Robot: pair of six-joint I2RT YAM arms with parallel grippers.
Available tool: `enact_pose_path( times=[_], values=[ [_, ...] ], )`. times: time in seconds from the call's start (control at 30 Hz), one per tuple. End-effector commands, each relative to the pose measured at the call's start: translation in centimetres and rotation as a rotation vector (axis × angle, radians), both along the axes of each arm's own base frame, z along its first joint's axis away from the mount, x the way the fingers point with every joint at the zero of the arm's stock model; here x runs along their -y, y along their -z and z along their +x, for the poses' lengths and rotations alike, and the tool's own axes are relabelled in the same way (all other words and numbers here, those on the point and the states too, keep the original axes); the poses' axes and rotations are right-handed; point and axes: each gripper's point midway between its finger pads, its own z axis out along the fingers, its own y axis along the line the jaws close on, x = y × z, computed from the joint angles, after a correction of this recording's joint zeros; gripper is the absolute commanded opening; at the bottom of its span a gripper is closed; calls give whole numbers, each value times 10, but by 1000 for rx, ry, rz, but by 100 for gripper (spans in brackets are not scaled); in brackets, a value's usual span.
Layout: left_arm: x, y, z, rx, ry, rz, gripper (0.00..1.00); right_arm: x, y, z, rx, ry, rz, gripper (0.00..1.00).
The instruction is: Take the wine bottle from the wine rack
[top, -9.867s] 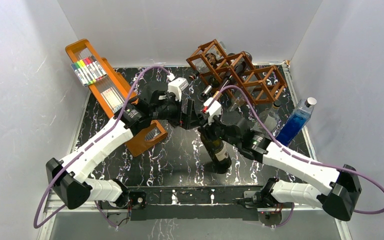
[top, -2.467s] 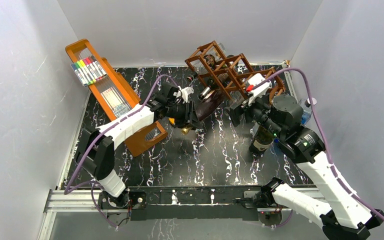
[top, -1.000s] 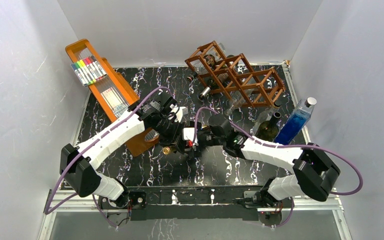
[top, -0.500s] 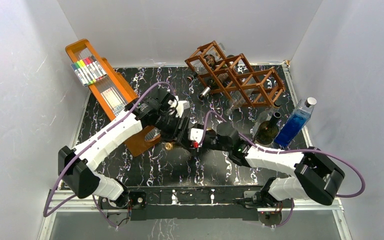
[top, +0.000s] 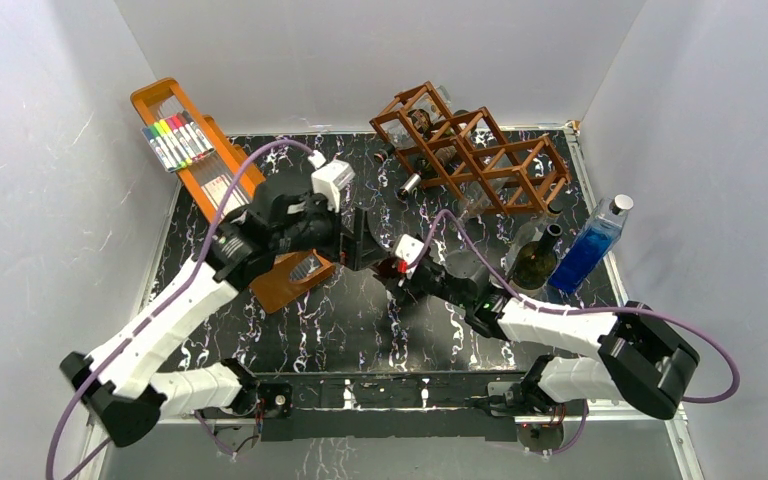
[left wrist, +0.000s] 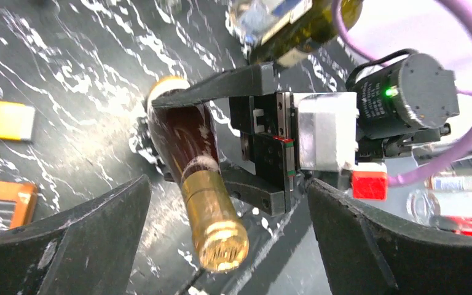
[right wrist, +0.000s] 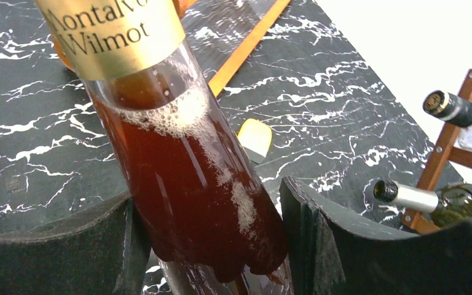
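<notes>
Robot lab booth, plain white walls [top: 380,50], black marbled table [top: 345,322]

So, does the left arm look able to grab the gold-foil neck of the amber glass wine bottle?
Probably yes: the left gripper is open and faces the amber glass wine bottle with nothing between, and the right gripper clamps only its body, leaving the neck free.

White arm shells [top: 175,310], black joints [top: 650,365], purple cables [top: 257,150], black fingers [left wrist: 86,246]
</notes>
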Motion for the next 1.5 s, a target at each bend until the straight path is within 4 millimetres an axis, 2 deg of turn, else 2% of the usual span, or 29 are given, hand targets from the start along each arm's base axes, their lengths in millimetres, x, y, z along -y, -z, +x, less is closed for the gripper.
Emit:
enact_pose_path(
  times=[0.0,0.07,0.23,0.33,0.4,0.53,0.77,0.9,0.93,1.03,1.1,1.2,1.23,1.37,1.47],
  values=[
    [-6,-54,21,283,-112,-193,98,11,-32,13,-14,126,141,0],
    [-7,-56,23,344,-118,-220,96,16,-33,18,-27,168,156,0],
    [6,-37,29,397,-88,-221,82,26,-35,23,-58,238,188,0],
    [23,-34,25,444,-40,-243,81,27,-40,24,-75,251,206,0],
    [28,-29,29,471,-64,-233,80,28,-43,23,-76,250,213,0],
    [34,-27,44,496,-123,-234,59,32,-48,23,-75,262,218,0],
    [50,-13,56,525,-134,-203,45,36,-52,20,-85,269,215,0],
    [57,-15,63,547,-134,-179,28,39,-53,19,-90,276,215,1],
    [58,-14,65,550,-137,-166,22,40,-53,19,-91,280,211,9],
    [59,-23,74,577,-149,-130,0,44,-51,18,-95,289,194,46],
    [61,-31,80,596,-152,-103,0,47,-50,17,-96,298,182,71],
    [61,-42,89,624,-160,-62,0,55,-50,18,-91,324,165,93],
    [60,-46,92,632,-172,-48,0,57,-53,18,-87,329,163,97],
    [60,-58,106,652,-193,15,0,65,-68,11,-106,334,155,98],
    [61,-60,124,646,-212,47,0,73,-80,3,-128,331,160,98]
  ],
)
